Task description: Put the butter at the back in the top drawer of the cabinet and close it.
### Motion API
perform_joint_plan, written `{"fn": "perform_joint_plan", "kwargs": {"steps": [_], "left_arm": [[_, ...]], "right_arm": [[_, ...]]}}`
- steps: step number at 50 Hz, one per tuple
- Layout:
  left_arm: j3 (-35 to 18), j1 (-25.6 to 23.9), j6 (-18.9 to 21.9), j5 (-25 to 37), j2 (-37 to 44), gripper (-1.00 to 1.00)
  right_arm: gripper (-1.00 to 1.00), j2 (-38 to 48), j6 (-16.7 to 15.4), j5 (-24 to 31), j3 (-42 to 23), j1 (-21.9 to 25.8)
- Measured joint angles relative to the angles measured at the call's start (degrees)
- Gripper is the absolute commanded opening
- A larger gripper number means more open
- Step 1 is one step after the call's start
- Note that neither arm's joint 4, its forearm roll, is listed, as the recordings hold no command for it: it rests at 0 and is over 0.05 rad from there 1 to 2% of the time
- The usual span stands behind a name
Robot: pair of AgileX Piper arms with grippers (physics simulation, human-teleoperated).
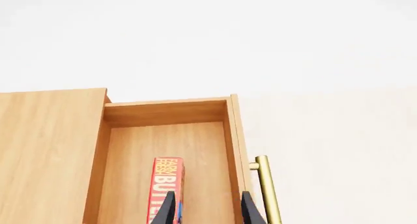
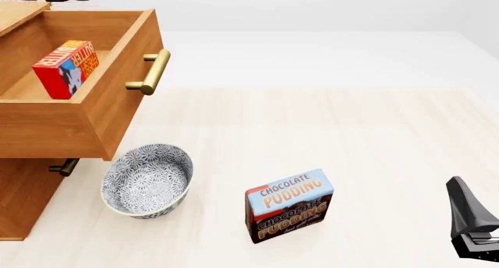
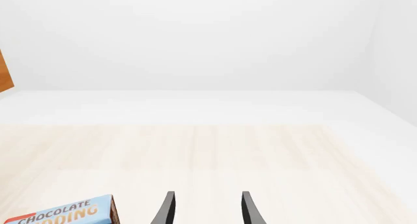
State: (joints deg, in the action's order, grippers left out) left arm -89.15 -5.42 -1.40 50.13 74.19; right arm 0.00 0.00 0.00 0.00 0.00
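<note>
- Cabinet [image 2: 23, 204] at the worktop's [image 2: 351, 134] left edge; light wood, brass bar handles.
- Top drawer [image 2: 117, 98] pulled well out over the worktop; its handle [image 2: 149, 72] is free, nothing touching it.
- Butter [image 2: 66, 68] lies inside the top drawer, standing on a long edge on the drawer floor, clear of the drawer front. Red box, orange label, white lettering.
- Left gripper [image 1: 207, 209]: in the left wrist view, jaws spread apart above the open drawer, nothing between them; the butter shows just beyond one fingertip. In the front view only a dark piece at the top left corner, too little to read.
- Right gripper [image 3: 207, 209]: jaws spread, holding nothing, over bare worktop near the right edge; its dark body shows at the front view's lower right.
- Patterned bowl [image 2: 146, 179] on the worktop beside the cabinet, under the drawer's front corner.
- Chocolate Pudding box [image 2: 290, 205] upright near the front edge, right of the bowl, apart from it.
- Lower drawer handle [image 2: 62, 167] visible beneath the open drawer; that drawer is closed.
</note>
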Motion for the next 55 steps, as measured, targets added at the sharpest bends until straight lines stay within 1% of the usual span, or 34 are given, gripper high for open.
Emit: {"fn": "perform_joint_plan", "kwargs": {"steps": [9,21,40,55], "left_arm": [[-2.09,-3.52,-1.12,-0.4,-1.08,1.0],[-3.3,-9.63,-2.42,-2.61,-1.4,1.0],[-2.01,-18.2,-3.52,-6.88,0.42,1.0],[-0.45,-22.31,-3.38,-9.3,2.35,1.0]], "right_arm": [[1.0,0.0,0.0,0.0,0.0,0.0],[1.0,0.0,0.0,0.0,0.0,0.0],[1.0,0.0,0.0,0.0,0.0,0.0],[1.0,0.0,0.0,0.0,0.0,0.0]]}}
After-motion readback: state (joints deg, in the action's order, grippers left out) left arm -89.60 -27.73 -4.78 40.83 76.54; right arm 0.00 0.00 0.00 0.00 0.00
